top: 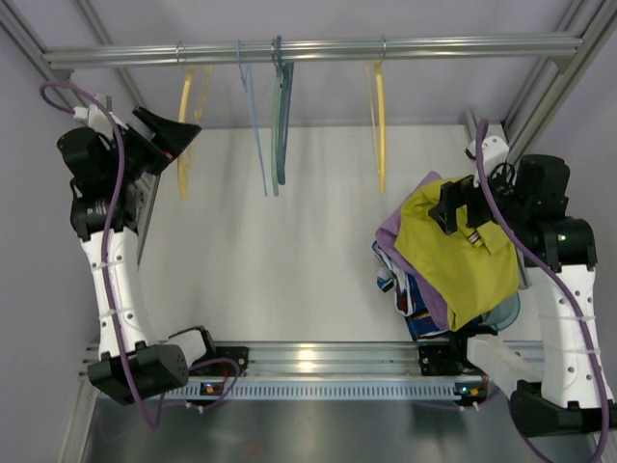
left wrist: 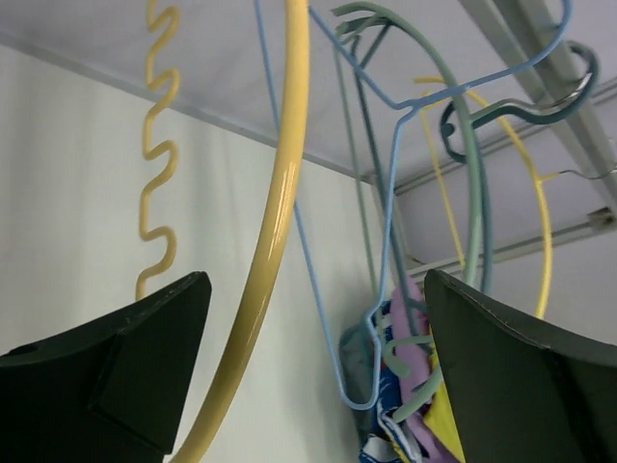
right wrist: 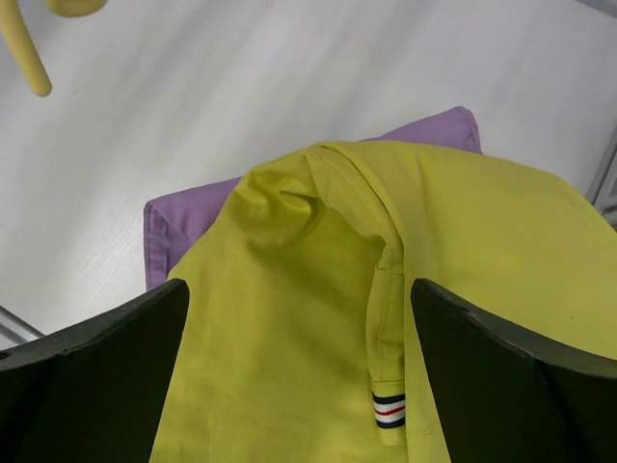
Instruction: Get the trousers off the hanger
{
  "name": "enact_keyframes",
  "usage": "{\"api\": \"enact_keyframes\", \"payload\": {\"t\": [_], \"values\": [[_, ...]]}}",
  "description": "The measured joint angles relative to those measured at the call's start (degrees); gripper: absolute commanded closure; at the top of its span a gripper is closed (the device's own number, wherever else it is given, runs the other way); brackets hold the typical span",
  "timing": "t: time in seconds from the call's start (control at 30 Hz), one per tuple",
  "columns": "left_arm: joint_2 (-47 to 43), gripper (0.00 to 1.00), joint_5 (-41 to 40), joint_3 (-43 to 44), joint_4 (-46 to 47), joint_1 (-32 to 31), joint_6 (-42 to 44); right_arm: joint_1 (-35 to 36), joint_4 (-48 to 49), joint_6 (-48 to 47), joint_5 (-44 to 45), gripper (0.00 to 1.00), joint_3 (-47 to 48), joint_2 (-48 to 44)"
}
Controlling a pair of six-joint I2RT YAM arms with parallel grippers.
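Count: four hangers on the rail (top: 308, 48).
- the hanger (top: 183, 145): yellow plastic, far left
- one light blue hanger (top: 254, 135): thin
- one dark teal hanger (top: 281, 125)
- one second yellow hanger (top: 380, 135)

A wavy yellow strip (left wrist: 154, 145) hangs just beside the hanger; same piece or not, cannot tell.

The trousers (top: 453, 251), one pair in mustard-yellow soft cloth, lie off the hanger atop a purple garment (right wrist: 178, 227) on the tabletop (top: 289, 251), right side.

Left gripper (top: 174, 135) is raised to the rail, fingers spread wide with the hanger's smooth curve between them; contact cannot be told. Right gripper (top: 464, 214) hovers over the trousers, fingers apart, holding nothing.
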Motion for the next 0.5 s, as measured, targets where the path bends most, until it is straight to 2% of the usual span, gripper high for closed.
{"api": "enact_keyframes", "payload": {"t": [0.17, 0.5], "values": [[-3.8, 0.01, -7.3, -0.1, -12.3, 0.2, 13.3, 0.0, 0.1, 0.2, 0.6, 0.01, 0.0, -2.4], [-5.9, 0.01, -14.3, 0.2, -38.8, 0.2, 41.8, -0.2, 0.5, 1.4, 2.9, 0.01, -2.4, -8.2]]}}
